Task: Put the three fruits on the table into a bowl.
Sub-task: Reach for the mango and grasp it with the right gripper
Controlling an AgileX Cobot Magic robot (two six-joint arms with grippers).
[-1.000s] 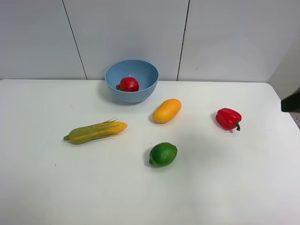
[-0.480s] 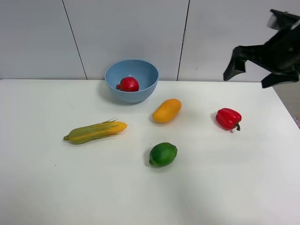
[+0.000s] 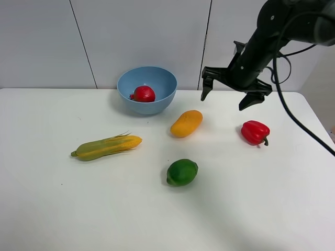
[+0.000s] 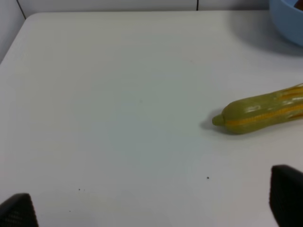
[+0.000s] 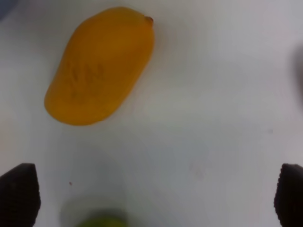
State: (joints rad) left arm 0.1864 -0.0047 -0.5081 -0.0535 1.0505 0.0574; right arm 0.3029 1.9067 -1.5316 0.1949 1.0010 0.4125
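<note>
The red pomegranate (image 3: pixel 143 94) lies inside the light-blue bowl (image 3: pixel 147 76) at the back of the white table (image 3: pixel 63 209). The orange-yellow mango (image 3: pixel 186 123) lies on the table in front of the bowl, to its right; it also shows in the upper left of the right wrist view (image 5: pixel 100 64). The green lime (image 3: pixel 182 172) lies nearer the front; its top edge shows in the right wrist view (image 5: pixel 102 221). My right gripper (image 3: pixel 225 93) hangs open and empty above the table, just right of and behind the mango. My left gripper (image 4: pixel 151 208) is open and empty over bare table; it is out of the exterior view.
A yellow-green corn cob (image 3: pixel 107 147) lies left of the middle; its tip shows in the left wrist view (image 4: pixel 260 114). A red bell pepper (image 3: pixel 255 132) lies at the right, below my right arm. A grey panelled wall stands behind the table.
My right arm has swung in from the right edge and come left and lower, to hover near the mango. The fruits and the bowl have not moved.
</note>
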